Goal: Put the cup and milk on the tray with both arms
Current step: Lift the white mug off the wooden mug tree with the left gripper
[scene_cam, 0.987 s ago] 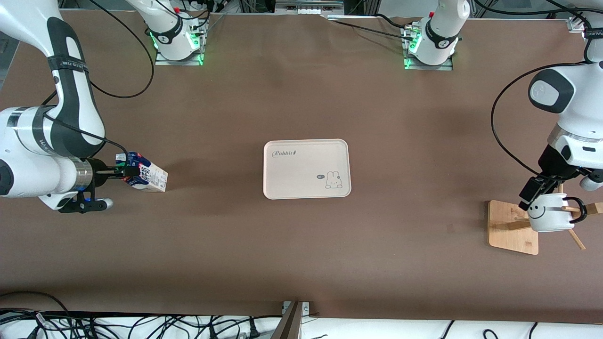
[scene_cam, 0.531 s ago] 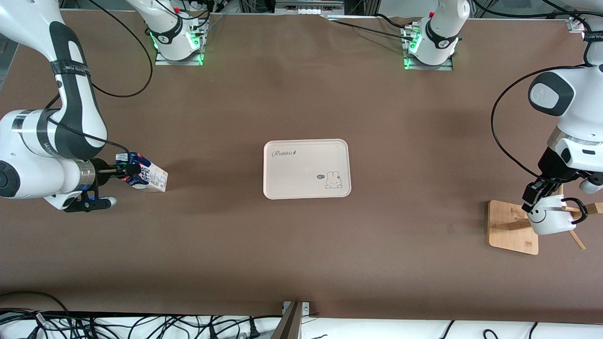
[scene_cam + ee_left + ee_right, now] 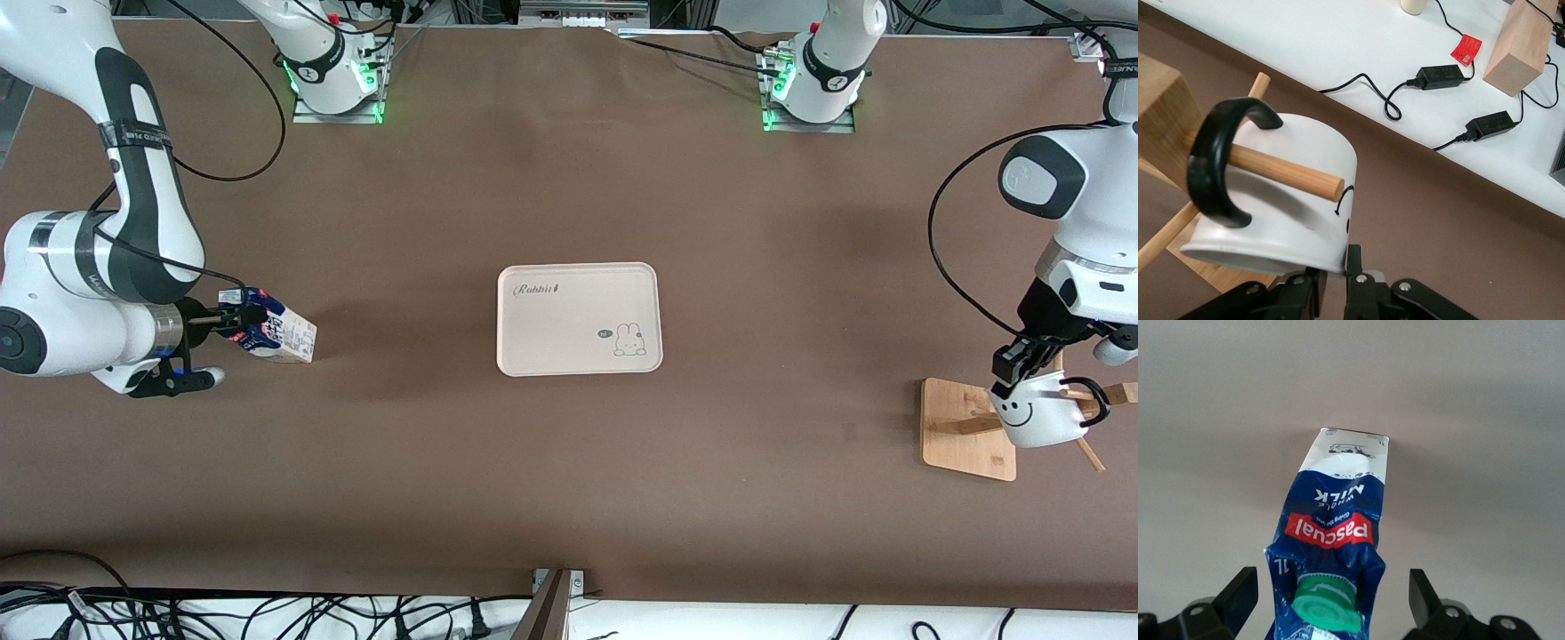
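- Left gripper (image 3: pixel 1013 364): fingers (image 3: pixel 1355 283) clenched on the rim wall of the cup (image 3: pixel 1038 414), one finger inside the mouth, one outside, as the left wrist view showed.
- Cup: white, smiley face turned toward the front camera, tilted on its side. Black loop handle (image 3: pixel 1211 163) threaded over a wooden peg (image 3: pixel 1285 172) of the rack.
- Wooden rack (image 3: pixel 965 428): flat base resting on the bench (image 3: pixel 569 462) at the left arm's end, pegs sticking out past the cup. Cup hung above the base, not touching the bench.
- Right gripper (image 3: pixel 233 322): fingers (image 3: pixel 1238 593) released, spread wide to either side of the milk's top end, a clear gap on both sides in the right wrist view.
- Milk (image 3: pixel 271 333): dark blue and white carton, red band of print, green cap (image 3: pixel 1327 603) at the end nearest the gripper. In the front view it stood leaning on the bench at the right arm's end, its gabled top toward the gripper.
- Tray (image 3: pixel 579 318): cream, raised rim, "Rabbit" lettering and bunny drawing, flat on the bench about midway between the two arms. Well apart from both cup and milk. Nothing lay on it.
- Bench: brown surface; both arm bases along its edge farthest from the front camera.
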You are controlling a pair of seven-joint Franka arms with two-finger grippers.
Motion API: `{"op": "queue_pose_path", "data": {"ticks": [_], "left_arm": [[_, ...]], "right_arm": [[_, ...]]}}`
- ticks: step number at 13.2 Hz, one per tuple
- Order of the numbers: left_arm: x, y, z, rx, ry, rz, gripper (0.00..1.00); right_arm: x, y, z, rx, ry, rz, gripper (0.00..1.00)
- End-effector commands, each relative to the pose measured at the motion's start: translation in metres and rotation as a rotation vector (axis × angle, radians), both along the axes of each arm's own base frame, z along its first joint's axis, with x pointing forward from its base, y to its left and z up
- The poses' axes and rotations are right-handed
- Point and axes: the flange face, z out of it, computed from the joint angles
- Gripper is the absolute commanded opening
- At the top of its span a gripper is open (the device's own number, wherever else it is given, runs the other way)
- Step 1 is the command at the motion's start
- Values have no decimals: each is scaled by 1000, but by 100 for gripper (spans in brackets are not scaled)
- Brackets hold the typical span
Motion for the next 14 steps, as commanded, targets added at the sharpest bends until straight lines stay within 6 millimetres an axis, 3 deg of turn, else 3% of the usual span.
{"op": "queue_pose_path", "data": {"ticks": [1,2,3,8,12,14], "left_arm": [[3,3,7,27,-18,-44,10],[3,3,9,26,-21,-41,2],[2,1,12,26,-21,-44,0],[1,-9,24,33,-26,-73,0],[-9,-32,38,7,66,-124,0],[-14,-54,45,-4,116,-170,0]], "right_arm": [[-4,-6,-2,0,11,15,100],[-4,-5,-2,0,11,17,100],[-5,-5,-2,-1,13,15,100],[-5,-3,-10,0,25,13,100],[-9,-1,-21,4,36,11,69],[-9,0,-19,6,32,12,66]]}}
